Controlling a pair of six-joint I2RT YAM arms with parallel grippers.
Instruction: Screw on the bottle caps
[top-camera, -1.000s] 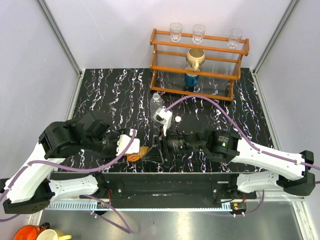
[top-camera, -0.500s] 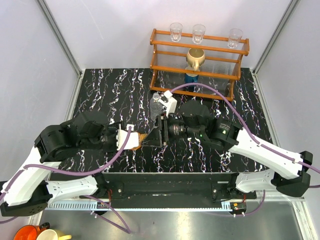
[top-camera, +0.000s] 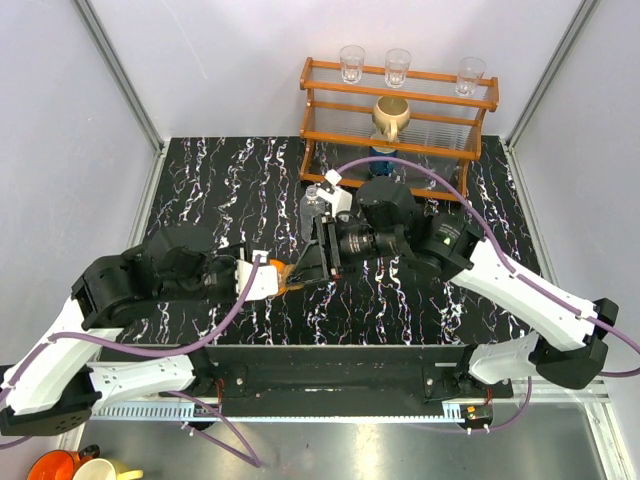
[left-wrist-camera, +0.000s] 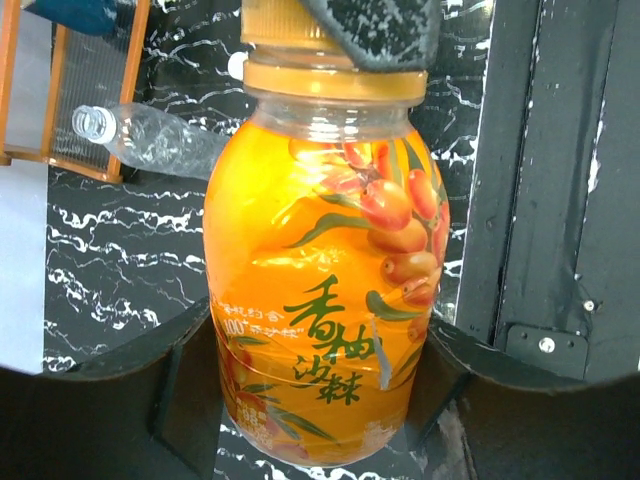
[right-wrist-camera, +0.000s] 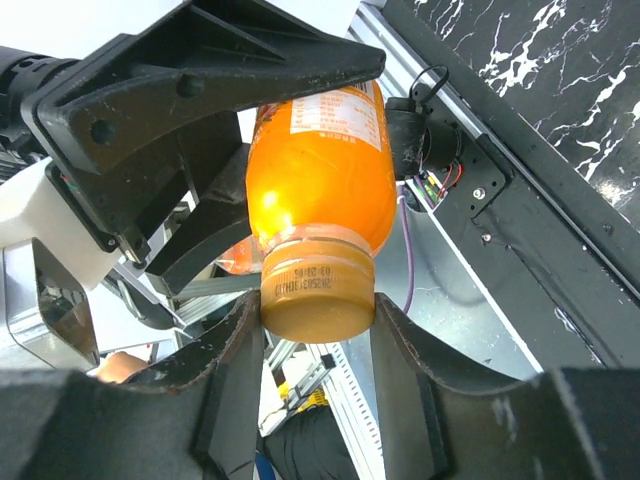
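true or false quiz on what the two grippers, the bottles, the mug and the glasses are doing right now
The left gripper holds the orange bottle by its body. True.
The right gripper grips the orange cap on that bottle's neck. True.
The clear bottle is inside the rack. False: it is on the table, outside the rack.
The mug sits on the table. False: it is on a rack shelf.
Three glasses stand on top of the rack. True.
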